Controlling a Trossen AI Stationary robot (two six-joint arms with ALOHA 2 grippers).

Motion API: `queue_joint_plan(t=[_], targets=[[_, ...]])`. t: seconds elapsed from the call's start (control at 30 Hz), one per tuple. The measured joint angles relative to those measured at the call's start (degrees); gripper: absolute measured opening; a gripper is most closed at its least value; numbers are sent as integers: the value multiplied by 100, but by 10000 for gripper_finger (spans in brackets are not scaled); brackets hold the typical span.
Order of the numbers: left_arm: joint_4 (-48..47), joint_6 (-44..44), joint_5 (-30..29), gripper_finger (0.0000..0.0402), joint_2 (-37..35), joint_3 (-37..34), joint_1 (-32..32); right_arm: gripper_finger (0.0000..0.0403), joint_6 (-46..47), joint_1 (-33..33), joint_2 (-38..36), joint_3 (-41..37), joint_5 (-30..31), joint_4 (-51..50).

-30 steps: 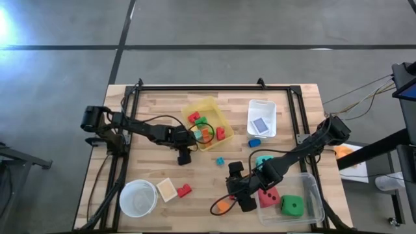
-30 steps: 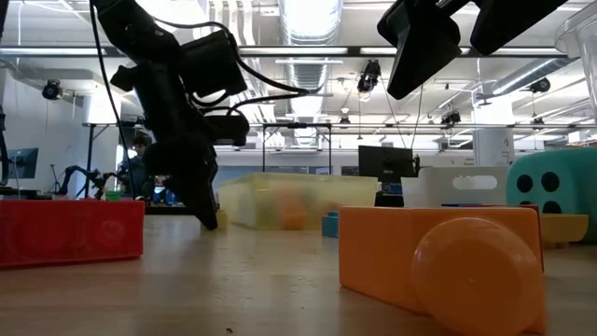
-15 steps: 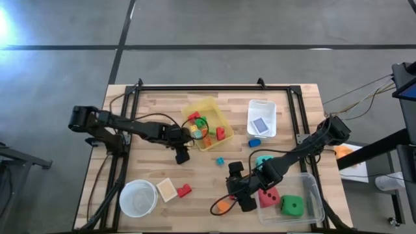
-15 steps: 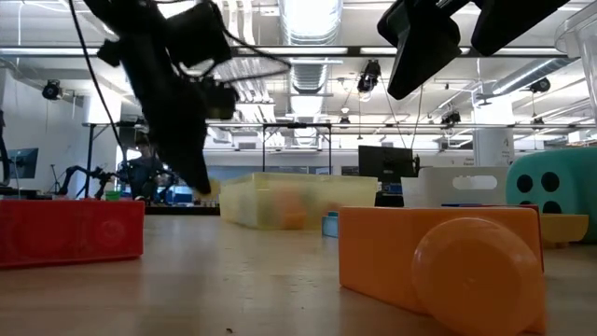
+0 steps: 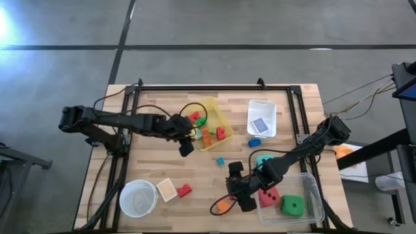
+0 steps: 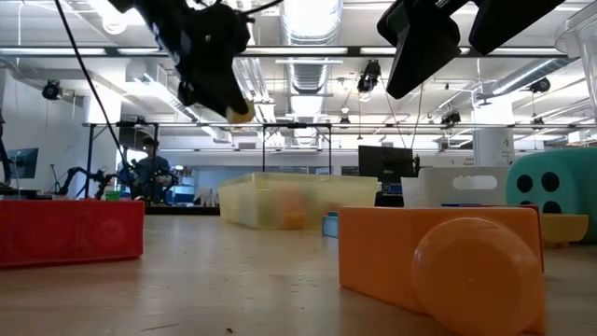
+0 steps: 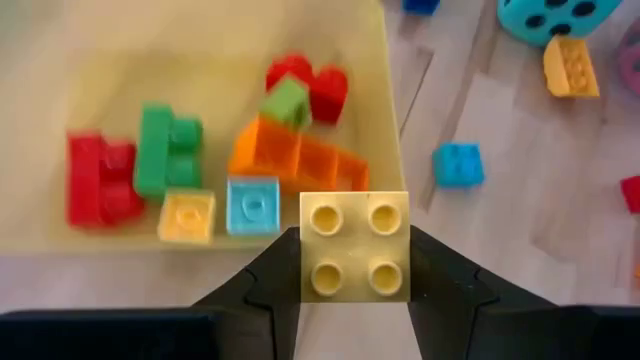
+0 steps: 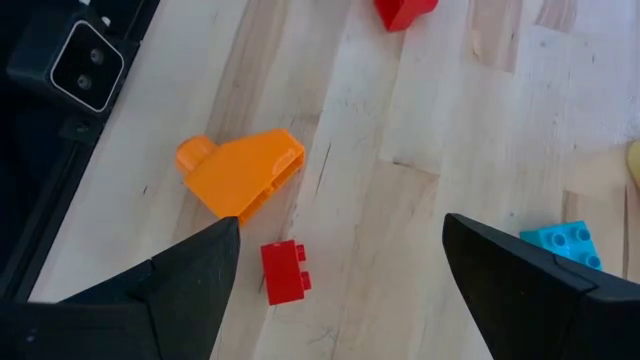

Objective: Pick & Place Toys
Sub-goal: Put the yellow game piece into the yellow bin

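The left gripper point(image 7: 355, 262) hangs in the air just beside the near edge of the yellow bin point(image 5: 221, 117), its fingers point(image 7: 270, 280) clamped on the 2 opposite flat sides of a pale yellow block point(image 7: 355, 247) with 4 studs facing the wrist camera. In the low view the block point(image 6: 240, 111) rides well above the bench point(image 5: 156, 162). Inside the bin lie red, green, orange, light blue and yellow blocks, among them an orange block point(image 7: 295, 160) and a green block point(image 7: 165, 150).

The block looks like hard moulded plastic: light, stiff and smooth, so likely a little slippery. Its flat parallel walls are the sensible place to pinch, as here; gripping across the studs would likely be less secure. It should survive a short drop into the bin without damage.

The right gripper point(image 8: 340, 260) waits with its fingers wide apart and empty, over the bench near the clear bin point(image 5: 312, 195), which holds a green die point(image 5: 292, 206) and a pink-red die point(image 5: 268, 195). Loose toys remain below it: an orange wedge block point(image 8: 240, 170), a small red block point(image 8: 284, 271) and a light blue block point(image 8: 562, 244). A teal die point(image 7: 555, 18) sits on the bench too.
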Motion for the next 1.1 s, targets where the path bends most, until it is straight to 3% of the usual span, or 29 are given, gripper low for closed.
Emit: queue_joint_plan(t=[0.2,0.63,1.1], targets=[[-555,538,-207,137,333,559,305,343,-1,-4,0,0,8,75],[-596,1263,3,137,1244,592,1284,343,137,-15,0,0,7,173],[-445,1511,276,137,1439,787,2011,343,236,-15,0,0,7,527]])
